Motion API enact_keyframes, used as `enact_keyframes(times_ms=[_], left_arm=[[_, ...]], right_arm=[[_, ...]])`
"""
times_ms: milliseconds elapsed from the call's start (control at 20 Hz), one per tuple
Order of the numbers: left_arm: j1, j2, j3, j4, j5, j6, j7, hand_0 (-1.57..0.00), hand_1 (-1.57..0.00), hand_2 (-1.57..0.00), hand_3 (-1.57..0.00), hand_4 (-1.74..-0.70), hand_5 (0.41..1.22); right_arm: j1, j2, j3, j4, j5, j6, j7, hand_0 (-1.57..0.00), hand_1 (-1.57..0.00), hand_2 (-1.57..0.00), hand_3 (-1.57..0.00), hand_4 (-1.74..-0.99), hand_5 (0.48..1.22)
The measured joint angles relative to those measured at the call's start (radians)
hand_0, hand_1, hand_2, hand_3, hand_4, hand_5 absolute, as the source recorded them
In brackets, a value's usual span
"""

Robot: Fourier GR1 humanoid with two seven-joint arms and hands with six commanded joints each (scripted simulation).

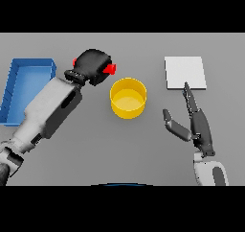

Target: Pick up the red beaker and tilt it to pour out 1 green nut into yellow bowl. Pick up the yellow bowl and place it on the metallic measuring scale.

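My left hand (pixel 94 65) is shut on the red beaker (pixel 110 69), which shows only as red bits at the hand's left and right edges. The beaker lies tipped sideways, its mouth toward the yellow bowl (pixel 128 98) just to its right. The bowl stands upright in the middle of the table; I cannot make out a nut inside. The metallic measuring scale (pixel 185 72) is a flat pale square at the right rear. My right hand (pixel 196 123) rests open right of the bowl, fingers pointing at the scale's near edge, thumb spread toward the bowl.
A blue tray (pixel 26 82) sits at the far left, behind my left forearm (pixel 50 109).
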Motion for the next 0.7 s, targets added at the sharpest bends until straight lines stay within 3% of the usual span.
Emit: enact_keyframes(times_ms=[150,250,300,400,500,700], left_arm=[[-0.061,0.015,-0.082,0.032,-0.086,-0.058,-0.036,-1.57,-1.57,-1.57,-1.36,-1.71,1.213],[-0.113,0.021,-0.129,0.051,-0.138,-0.105,-0.049,-1.57,-1.57,-1.57,-1.33,-1.72,1.216],[-0.133,0.021,-0.148,0.067,-0.158,-0.117,-0.063,-1.57,-1.57,-1.57,-1.29,-1.72,1.217],[-0.162,0.008,-0.188,0.085,-0.192,-0.137,-0.099,-1.57,-1.57,-1.57,-1.39,-1.72,1.218],[-0.184,0.008,-0.229,0.1,-0.228,-0.144,-0.141,-1.57,-1.57,-1.57,-1.46,-1.73,1.219],[-0.248,0.003,-0.314,0.137,-0.313,-0.161,-0.193,-1.57,-1.57,-1.57,-1.52,-1.73,1.22]], right_arm=[[0.001,0.01,-0.003,0.021,-0.016,0.007,0.024,0.0,0.0,0.0,0.0,-1.196,0.666],[0.02,0.028,0.002,0.019,-0.031,0.011,0.001,0.0,0.0,0.0,0.0,-1.202,0.651],[-0.001,0.032,-0.002,0.022,-0.036,0.009,0.025,0.0,0.0,0.0,0.0,-1.206,0.639],[-0.005,0.03,-0.017,0.029,-0.051,0.008,0.028,0.0,0.0,0.0,0.0,-1.22,0.624],[0.015,0.022,-0.008,0.012,-0.028,0.001,-0.007,0.0,0.0,0.0,0.0,-1.221,0.61],[0.002,0.03,-0.006,0.028,0.0,-0.026,-0.001,0.0,0.0,0.0,0.0,-1.193,0.578]])
